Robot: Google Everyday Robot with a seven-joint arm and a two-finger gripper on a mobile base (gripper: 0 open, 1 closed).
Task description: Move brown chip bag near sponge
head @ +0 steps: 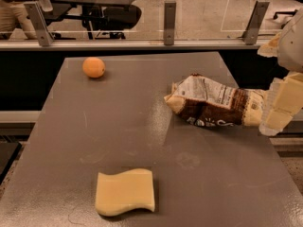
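Brown chip bag [213, 105]: my gripper [275, 109] at the table's [118, 126] right edge clamps its right tan end. Its white label panel faces up, the print too small for me to read. The long axis runs left-right, free end pointing left, well apart from the sponge [125, 191] at the front

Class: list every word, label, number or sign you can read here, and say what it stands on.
No text is legible.
On the brown chip bag, white nutrition panel: print too blurred to read.
Same bag, lower edge: white lettering, too blurred to read.
The sponge, orange and table: no text.
The gripper, at the bag's right end: no markings visible.
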